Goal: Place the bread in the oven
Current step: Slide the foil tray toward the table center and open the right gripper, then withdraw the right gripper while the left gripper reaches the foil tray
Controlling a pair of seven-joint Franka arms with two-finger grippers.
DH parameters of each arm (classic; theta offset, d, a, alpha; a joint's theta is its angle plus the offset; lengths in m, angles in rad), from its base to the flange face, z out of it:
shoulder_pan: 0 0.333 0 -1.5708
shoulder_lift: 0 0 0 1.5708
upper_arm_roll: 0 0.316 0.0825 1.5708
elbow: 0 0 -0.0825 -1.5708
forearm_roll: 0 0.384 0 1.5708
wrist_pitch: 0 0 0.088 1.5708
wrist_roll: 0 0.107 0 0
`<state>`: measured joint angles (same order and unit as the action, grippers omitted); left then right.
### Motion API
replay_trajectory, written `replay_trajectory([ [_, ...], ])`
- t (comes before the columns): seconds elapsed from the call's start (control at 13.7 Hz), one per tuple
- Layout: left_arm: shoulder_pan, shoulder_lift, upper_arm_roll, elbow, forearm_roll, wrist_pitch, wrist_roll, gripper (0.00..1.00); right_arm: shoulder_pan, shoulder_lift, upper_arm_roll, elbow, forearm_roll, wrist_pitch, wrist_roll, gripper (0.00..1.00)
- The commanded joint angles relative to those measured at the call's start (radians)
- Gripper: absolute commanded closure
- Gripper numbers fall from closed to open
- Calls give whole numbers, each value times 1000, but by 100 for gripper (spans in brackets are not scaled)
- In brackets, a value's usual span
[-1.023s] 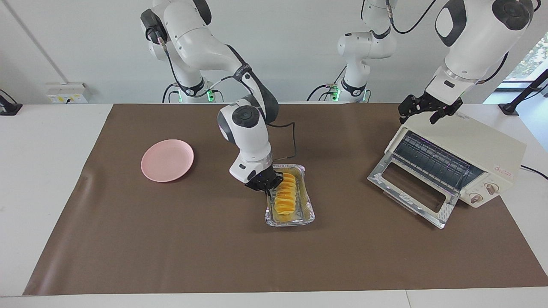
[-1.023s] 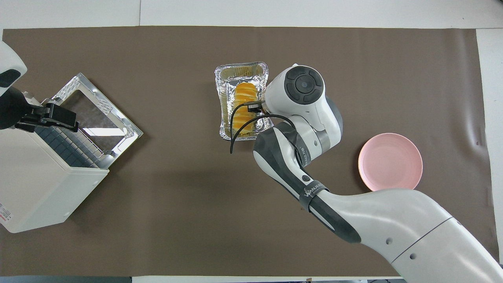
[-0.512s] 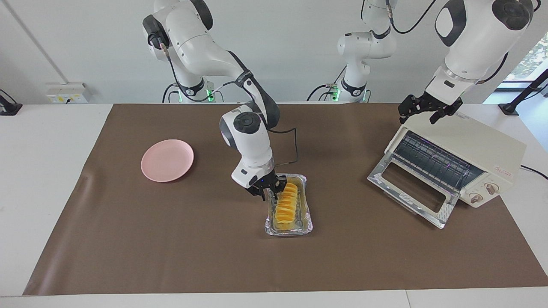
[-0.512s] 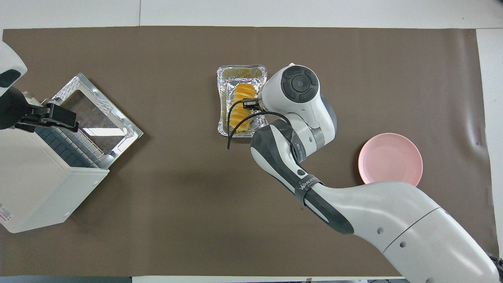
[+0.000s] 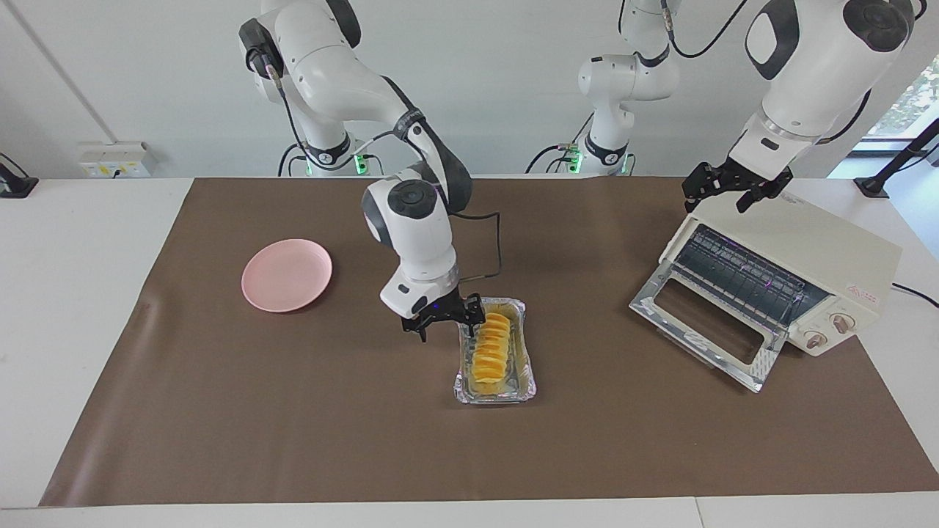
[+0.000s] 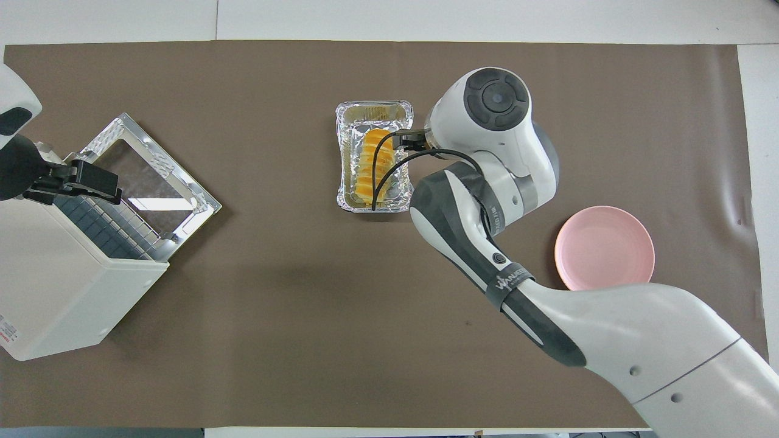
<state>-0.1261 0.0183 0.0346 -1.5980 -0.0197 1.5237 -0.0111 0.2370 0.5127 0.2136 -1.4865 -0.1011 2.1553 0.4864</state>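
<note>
At the foil tray's rim toward the right arm's end of the counter, right pincer (image 5: 444,323) hangs with fingers spread, one fingertip (image 5: 470,327) at the tray edge, the other out over the brown mat (image 5: 293,411). It holds nothing. Bread (image 5: 490,345) lies lengthwise in the foil tray (image 5: 527,374), mid-counter, not gripped. Pink plate (image 5: 287,274) sits near the right arm's end, a bit nearer the robots than the tray, unused.

Left pincer (image 5: 735,192) waits over the oven's front top edge, fingers apart, empty.

Oven (image 5: 821,257) stands at the left arm's end; glass door (image 5: 708,326) folded down flat, wire rack (image 5: 741,273) exposed.

Progress, my read: door-open step done, tray with the bread just set down on the mat. Left: grasp the loaf, lift it out of the tray, carry it to the rack, release. Closing the door may follow. Well under halfway.
</note>
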Motion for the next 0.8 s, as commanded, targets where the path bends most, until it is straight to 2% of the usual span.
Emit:
replay_trajectory([
  [0.0,11,-28,-9,-34,1,15,10,0,-100,-142,13,-29,-11,-171,-137,0],
  [0.15,-1,-32,-9,-34,1,13,3,0,-166,-247,12,-61,-9,-289,-303,0],
  [0.29,-6,-31,-12,-33,1,22,-45,0,-244,-328,12,-72,-11,-400,-380,0],
  [0.51,-94,-12,-16,-25,-8,55,-82,0,-359,-422,12,-72,-9,-549,-474,0],
  [0.66,-165,69,-18,50,-25,52,-151,0,-431,-471,12,-74,-8,-606,-497,0],
  [0.73,-200,148,-16,120,-49,43,-232,0,-453,-494,10,-75,-5,-629,-497,0],
])
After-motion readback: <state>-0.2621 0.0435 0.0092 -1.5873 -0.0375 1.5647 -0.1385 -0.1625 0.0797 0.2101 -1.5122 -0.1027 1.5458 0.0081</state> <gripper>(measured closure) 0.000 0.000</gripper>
